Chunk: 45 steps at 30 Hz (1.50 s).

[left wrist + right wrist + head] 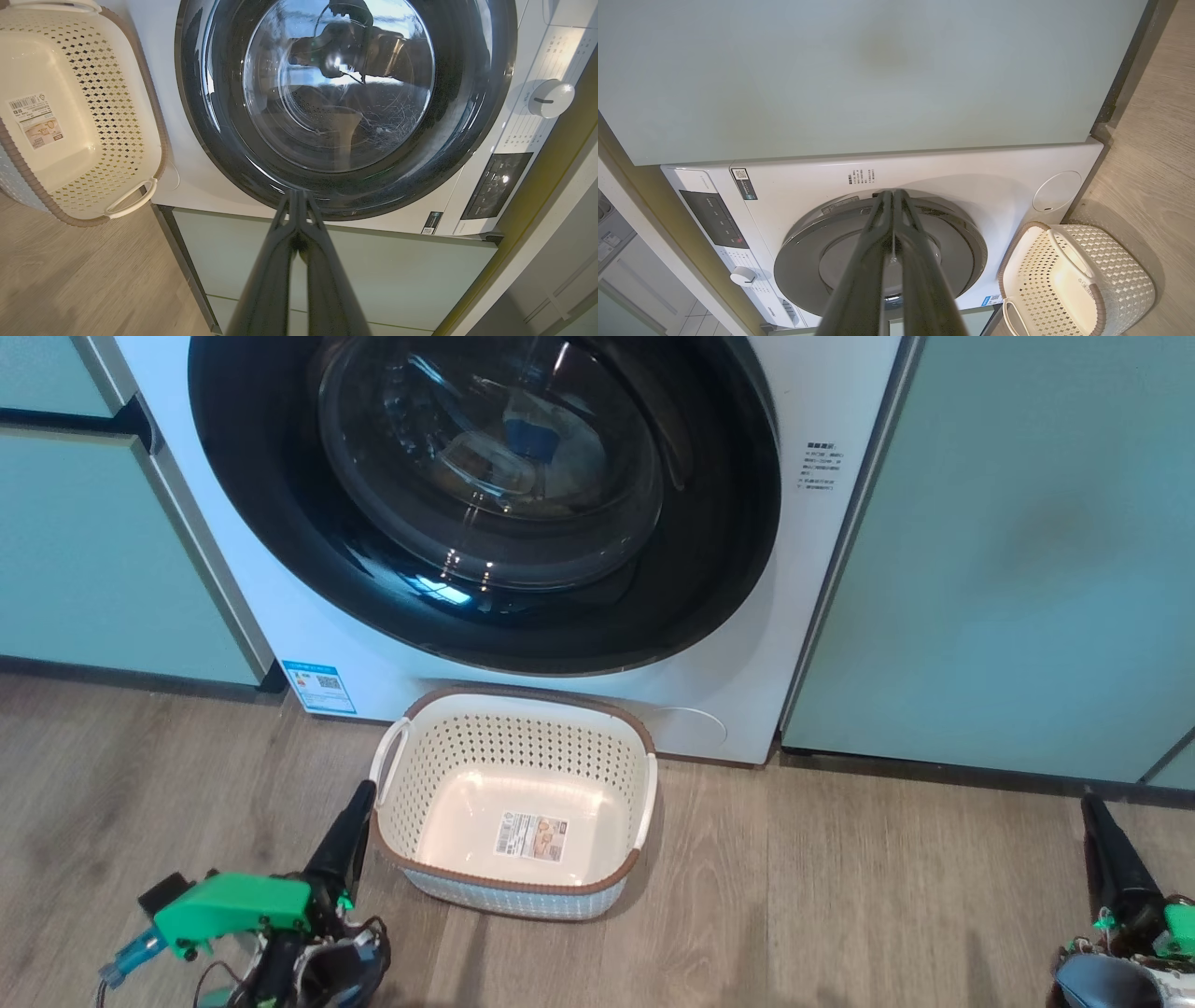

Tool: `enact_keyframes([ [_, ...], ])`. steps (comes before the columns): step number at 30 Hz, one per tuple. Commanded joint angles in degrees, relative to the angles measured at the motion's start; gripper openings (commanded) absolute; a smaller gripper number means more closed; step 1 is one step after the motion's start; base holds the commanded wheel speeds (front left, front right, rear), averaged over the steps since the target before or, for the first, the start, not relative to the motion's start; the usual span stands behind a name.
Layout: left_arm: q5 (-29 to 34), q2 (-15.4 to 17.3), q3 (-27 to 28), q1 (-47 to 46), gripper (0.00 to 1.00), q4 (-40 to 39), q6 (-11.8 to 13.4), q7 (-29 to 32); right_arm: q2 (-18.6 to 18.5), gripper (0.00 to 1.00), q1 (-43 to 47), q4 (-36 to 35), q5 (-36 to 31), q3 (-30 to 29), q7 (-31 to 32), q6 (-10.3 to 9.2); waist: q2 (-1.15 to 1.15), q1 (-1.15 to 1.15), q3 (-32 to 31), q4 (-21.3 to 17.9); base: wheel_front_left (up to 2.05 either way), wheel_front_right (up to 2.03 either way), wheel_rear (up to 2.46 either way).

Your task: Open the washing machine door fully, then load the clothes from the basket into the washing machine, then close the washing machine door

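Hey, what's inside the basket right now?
The basket holds only a label sticker on its bottom, nothing else. The inner face of its near wall is hidden from the head view.

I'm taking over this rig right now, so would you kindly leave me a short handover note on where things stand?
Left gripper: shut, empty, held up at about the height of the machine's door.
Right gripper: shut, empty, well above the floor on the right.
Washing machine door: closed flush against the washing machine.
Basket: on the floor in front of the machine, holding nothing but its label sticker.
Clothes: none in the basket; a blue patch behind the door glass may be one of them, not certain.
Done, by the look of it: loading and closing.
Left: nothing evident; perhaps check that the door has latched.
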Motion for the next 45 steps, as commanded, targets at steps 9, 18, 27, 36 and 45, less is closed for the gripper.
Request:
enact_keyframes([
  [9, 0.7, 0.4, 2.3, -3.2, 0.0, -1.6, -0.4, 0.5, -0.3, 0.0, -3.1, -1.8, -0.5, 0.9, 0.4, -0.15, 0.0, 0.0, 0.0, 0.0, 0.0, 0.0, 0.0],
  [18, 0.7, 0.3, 2.4, -3.2, 0.0, -1.6, -0.4, 0.5, -0.3, 0.0, -3.1, -1.8, -0.6, 0.8, 0.5, -0.15, 0.0, 0.0, 0.0, 0.0, 0.0, 0.0, 0.0],
  [27, 0.8, 0.3, 2.4, -3.2, 0.0, -1.6, -0.4, 0.6, -0.2, 0.0, -3.1, -1.8, -0.7, 0.7, 0.5, -0.15, 0.0, 0.0, 0.0, 0.0, 0.0, 0.0, 0.0],
  [36, 0.8, 0.3, 2.5, -3.2, 0.0, -1.6, -0.4, 0.6, -0.2, 0.0, -3.1, -1.8, -0.7, 0.7, 0.6, -0.15, 0.0, 0.0, 0.0, 0.0, 0.0, 0.0, 0.0],
  [45, 0.9, 0.2, 2.5, -3.2, 0.0, -1.6, -0.4, 0.6, -0.1, 0.0, -3.1, -1.8, -0.8, 0.6, 0.6, -0.15, 0.0, 0.0, 0.0, 0.0, 0.0, 0.0, 0.0],
])
